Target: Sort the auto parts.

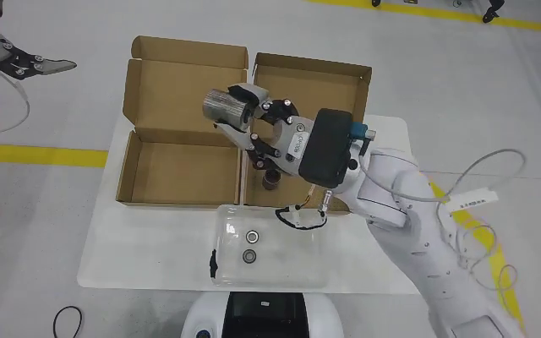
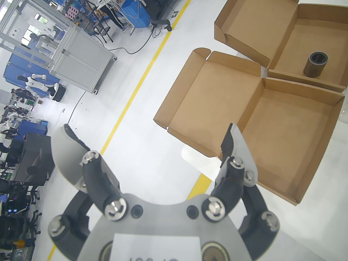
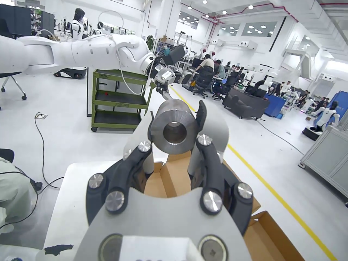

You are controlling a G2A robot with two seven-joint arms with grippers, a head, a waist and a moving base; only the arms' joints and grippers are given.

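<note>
My right gripper [image 1: 239, 110] is shut on a silver metal sleeve [image 1: 220, 106], held on its side in the air above the raised lid of the left cardboard box [image 1: 173, 173]. The right wrist view looks into the sleeve's [image 3: 174, 131] bore between the fingers [image 3: 202, 112]. A dark cylinder [image 1: 272, 177] stands in the right cardboard box [image 1: 347, 84]; it also shows in the left wrist view as the dark cylinder [image 2: 315, 65]. My left gripper [image 2: 149, 142] hangs open and holds nothing, out over the floor to the left of the table [image 1: 38, 63].
A clear plastic tray [image 1: 292, 262] at the table's front edge holds two round bearings [image 1: 251, 237] [image 1: 250, 255]. Both box lids stand open toward the far side. A black cable [image 1: 300, 220] dangles from the right arm over the tray.
</note>
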